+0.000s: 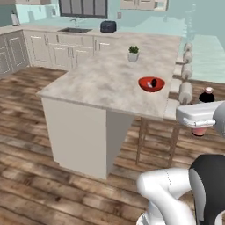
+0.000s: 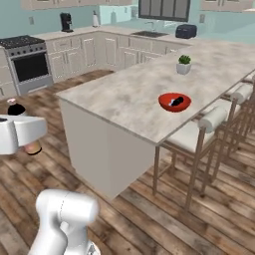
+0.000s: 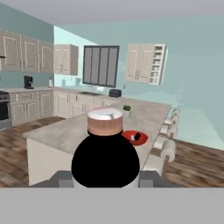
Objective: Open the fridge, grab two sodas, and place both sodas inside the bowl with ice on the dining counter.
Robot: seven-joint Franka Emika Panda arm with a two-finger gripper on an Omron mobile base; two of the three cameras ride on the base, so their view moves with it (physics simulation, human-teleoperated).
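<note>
My gripper (image 3: pixel 105 177) is shut on the pink soda (image 3: pixel 105 151), a slim bottle with a dark neck that hides much of the hand view. From the left base camera the white hand (image 1: pixel 200 115) hangs to the right of the dining counter (image 1: pixel 101 79), with the soda's dark end (image 1: pixel 206 94) above it and its pink end (image 1: pixel 198 131) below. The red bowl (image 1: pixel 143 83) sits near the counter's right edge, and a dark soda (image 1: pixel 153 82) lies inside it. The bowl (image 2: pixel 164 101) is well ahead of the gripper (image 2: pixel 22 132). The fridge is out of view.
White bar stools (image 1: pixel 185 91) line the counter's right side, close to the hand. A small potted plant (image 1: pixel 133 52) stands on the counter beyond the bowl. Cream cabinets with a toaster (image 1: pixel 108 27) and a stove (image 2: pixel 30 62) run along the far walls. Wooden floor surrounds the island.
</note>
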